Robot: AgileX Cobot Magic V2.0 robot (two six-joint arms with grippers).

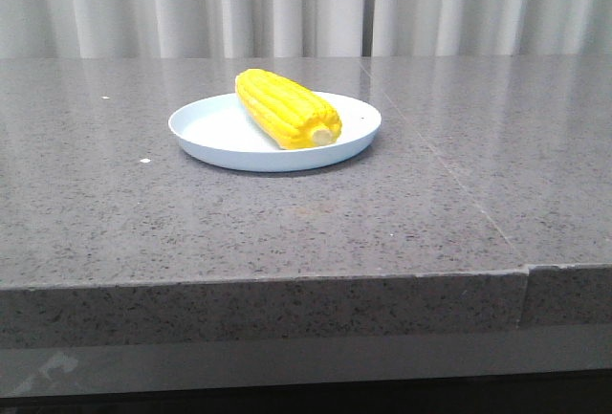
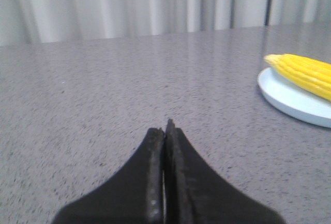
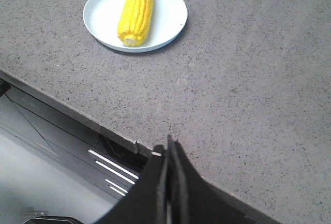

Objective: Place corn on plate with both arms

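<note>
The yellow corn lies on the pale blue-white plate at the middle of the grey table, its pale stub toward the front right. Neither arm shows in the front view. In the left wrist view my left gripper is shut and empty over bare table, with the corn and the plate well off to one side. In the right wrist view my right gripper is shut and empty over the table's front edge, far from the corn and the plate.
The grey stone table has a front edge with a seam at the right. White curtains hang behind. Below the edge, the right wrist view shows a dark frame with white stripes.
</note>
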